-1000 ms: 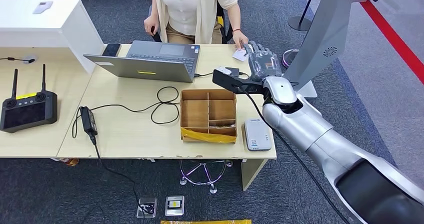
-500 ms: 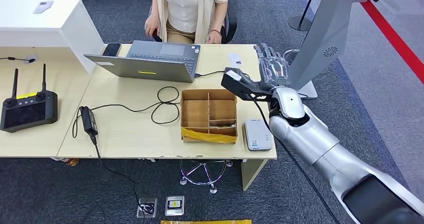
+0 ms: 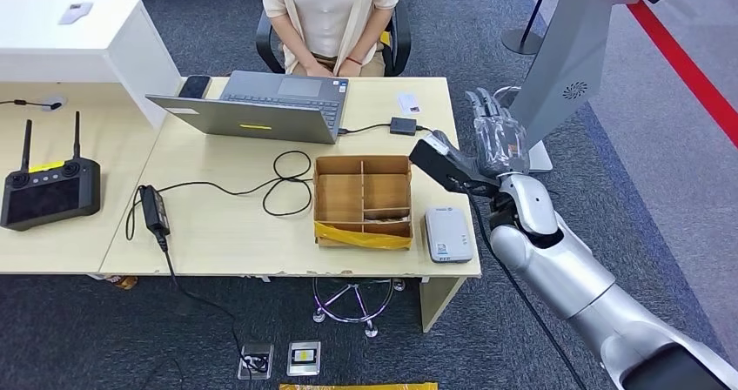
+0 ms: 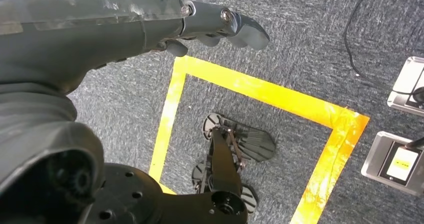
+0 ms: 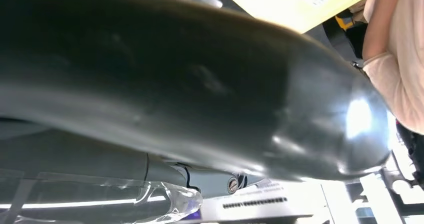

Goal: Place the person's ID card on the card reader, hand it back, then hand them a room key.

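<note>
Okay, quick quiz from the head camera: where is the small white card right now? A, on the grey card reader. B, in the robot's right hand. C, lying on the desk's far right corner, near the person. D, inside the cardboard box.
C: the white card lies flat on the desk at its far right corner, apart from the right hand, the card reader and the cardboard box.

Right hand (image 3: 492,137): dark matt fingers under a clear glossy plastic cover, on a smooth satin-silver metal arm (image 3: 566,268). Just beside it, pale wood-grain laminate desk (image 3: 226,225) and a smooth white plastic card reader (image 3: 448,233); a little further off, a rough brown cardboard tray (image 3: 361,200) with glossy yellow tape. Left hand (image 4: 220,26): smooth grey plastic, above coarse grey carpet (image 4: 300,49).
</note>
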Controlling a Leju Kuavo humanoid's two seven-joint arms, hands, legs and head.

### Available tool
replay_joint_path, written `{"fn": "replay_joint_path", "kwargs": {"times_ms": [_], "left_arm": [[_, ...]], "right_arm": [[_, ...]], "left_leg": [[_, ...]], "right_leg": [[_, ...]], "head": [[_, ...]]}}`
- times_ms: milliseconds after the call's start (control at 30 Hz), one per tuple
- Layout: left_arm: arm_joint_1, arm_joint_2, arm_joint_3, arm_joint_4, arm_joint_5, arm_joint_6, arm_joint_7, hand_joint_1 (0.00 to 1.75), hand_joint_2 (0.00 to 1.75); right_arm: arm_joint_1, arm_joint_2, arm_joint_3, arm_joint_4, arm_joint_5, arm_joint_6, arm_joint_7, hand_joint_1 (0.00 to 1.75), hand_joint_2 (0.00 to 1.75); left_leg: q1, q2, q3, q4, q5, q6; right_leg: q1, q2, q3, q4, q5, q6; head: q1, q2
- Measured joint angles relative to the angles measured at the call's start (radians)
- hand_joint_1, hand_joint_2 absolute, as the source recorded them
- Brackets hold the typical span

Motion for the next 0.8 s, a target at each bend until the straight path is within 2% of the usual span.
{"fn": "replay_joint_path", "kwargs": {"times_ms": [167, 500, 633, 800], "left_arm": [[0.014, 0.003, 0.002, 0.000, 0.002, 0.001, -0.007, 0.00, 0.00], [0.026, 0.004, 0.003, 0.000, 0.010, 0.001, -0.012, 0.00, 0.00], [0.031, 0.004, 0.004, 0.000, 0.019, 0.005, -0.014, 0.00, 0.00], [0.031, 0.004, 0.012, 0.000, 0.025, 0.008, -0.014, 0.00, 0.00]], "right_arm": [[0.092, -0.044, -0.040, -0.070, -0.066, -0.069, -0.015, 0.00, 0.00], [0.215, -0.102, -0.065, -0.176, -0.085, -0.111, -0.002, 0.00, 0.00], [0.271, -0.110, -0.060, -0.228, -0.062, -0.146, 0.013, 0.00, 1.75], [0.312, -0.106, -0.036, -0.284, -0.048, -0.144, 0.022, 0.00, 1.75]], "left_leg": [[0.000, 0.000, -0.001, 0.000, 0.000, 0.000], [0.000, 0.000, 0.000, 0.000, 0.000, 0.000], [0.000, 0.000, 0.000, 0.000, 0.000, -0.001], [0.000, 0.000, -0.001, 0.000, 0.000, -0.001]], "right_leg": [[0.000, 0.000, 0.000, -0.001, 0.000, 0.000], [0.000, 0.000, 0.000, -0.001, 0.000, 0.000], [0.000, 0.000, 0.000, -0.001, 0.000, 0.000], [0.000, 0.000, 0.000, -0.001, 0.000, 0.000]], "head": [[0.000, 0.000], [0.000, 0.000], [0.000, 0.000], [0.000, 0.000]]}}
